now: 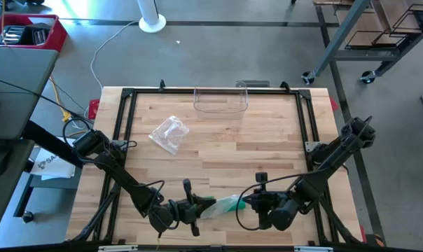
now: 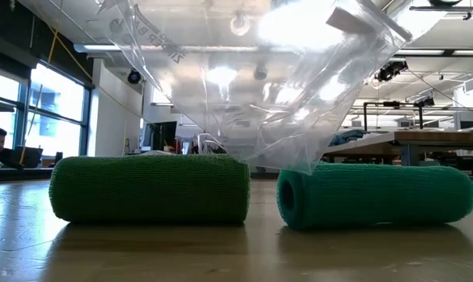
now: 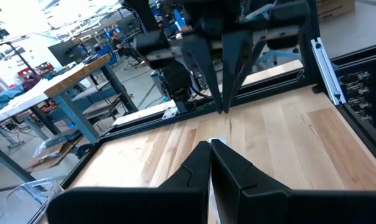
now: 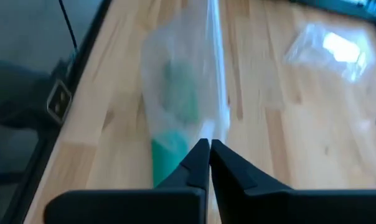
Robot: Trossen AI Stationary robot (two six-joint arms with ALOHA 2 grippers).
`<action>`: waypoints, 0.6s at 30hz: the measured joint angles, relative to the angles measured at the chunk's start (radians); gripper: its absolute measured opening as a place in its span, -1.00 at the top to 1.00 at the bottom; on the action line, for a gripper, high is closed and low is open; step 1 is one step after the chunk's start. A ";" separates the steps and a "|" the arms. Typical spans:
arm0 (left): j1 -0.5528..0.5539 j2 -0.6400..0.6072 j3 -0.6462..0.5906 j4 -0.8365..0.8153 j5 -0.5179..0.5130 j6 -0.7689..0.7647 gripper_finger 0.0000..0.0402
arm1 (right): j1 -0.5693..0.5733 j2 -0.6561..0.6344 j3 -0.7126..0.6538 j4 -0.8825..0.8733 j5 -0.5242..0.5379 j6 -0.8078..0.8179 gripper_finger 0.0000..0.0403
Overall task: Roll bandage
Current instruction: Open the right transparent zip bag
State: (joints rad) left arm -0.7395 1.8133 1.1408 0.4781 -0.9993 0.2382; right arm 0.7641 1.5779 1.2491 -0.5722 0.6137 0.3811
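From above, we see the left gripper [image 1: 197, 207] low at the near edge of the table [image 1: 218, 133], its fingers pinched together on the left end of a clear plastic bag [image 1: 222, 206]. In its own wrist view the two dark fingers [image 3: 200, 163] meet tip to tip with a sliver of pale film between them.

The bag hangs from the left gripper alone. Through the film we make out the green bandage [image 1: 232, 204], sitting toward the bag's right end. From the right wrist it shows as a soft green mass, bright teal at the near end and duller, mossier green farther in [image 4: 175, 118], veiled by the cloudy plastic [image 4: 175, 50]. At table height we see two rolls lying on their sides on the wood: a darker green one [image 2: 149, 189] on the left and a teal one [image 2: 377, 196] on the right with its hollow core facing us. Both have a fine woven, mesh-like texture, and the bag's lower point [image 2: 299, 160] dips between them.

The right gripper [image 1: 252, 203] is close to the bag's right end, its fingers [image 4: 203, 158] shut but empty.

Farther back on the table lie a second crumpled clear bag [image 1: 169, 133] and a clear tray [image 1: 220, 102] at the far edge.
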 joint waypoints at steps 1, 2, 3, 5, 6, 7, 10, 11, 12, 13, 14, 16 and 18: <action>0.000 0.000 0.000 0.000 0.000 0.000 1.00 | -0.004 -0.001 0.000 0.028 0.009 -0.027 0.92; 0.000 0.000 0.000 0.000 0.000 0.000 1.00 | -0.006 -0.001 0.000 0.056 0.016 -0.052 0.87; 0.000 0.000 0.000 0.000 0.000 0.000 1.00 | -0.013 -0.001 0.000 0.078 0.016 -0.072 0.81; 0.000 0.000 0.000 0.000 0.001 0.000 1.00 | -0.034 0.003 0.000 0.114 0.006 -0.087 0.65; 0.000 0.000 0.000 0.000 0.001 -0.001 1.00 | -0.047 0.005 0.000 0.118 -0.002 -0.086 0.57; 0.000 0.000 0.000 0.000 0.001 -0.001 1.00 | -0.059 0.009 0.000 0.115 -0.013 -0.080 0.50; 0.000 0.000 0.000 0.000 0.002 -0.001 1.00 | -0.099 0.020 -0.002 0.113 -0.038 -0.068 0.34; 0.000 0.000 0.000 0.001 0.002 -0.001 1.00 | -0.110 0.025 -0.002 0.114 -0.049 -0.072 0.32; 0.000 0.000 0.000 0.000 0.003 -0.001 1.00 | -0.121 0.030 -0.002 0.115 -0.070 -0.073 0.31; 0.000 0.000 0.000 0.001 0.003 -0.001 1.00 | -0.132 0.036 -0.002 0.114 -0.095 -0.075 0.31; 0.000 0.000 0.000 0.000 0.003 -0.001 1.00 | -0.142 0.041 -0.003 0.114 -0.124 -0.075 0.31; 0.000 0.000 0.000 0.000 0.003 -0.001 1.00 | -0.156 0.047 -0.003 0.117 -0.177 -0.078 0.34; 0.000 0.000 0.000 0.000 0.003 -0.001 1.00 | -0.162 0.052 -0.003 0.118 -0.202 -0.085 0.41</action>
State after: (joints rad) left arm -0.7391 1.8133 1.1408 0.4782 -0.9965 0.2371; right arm 0.6019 1.6294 1.2461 -0.4538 0.4112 0.2965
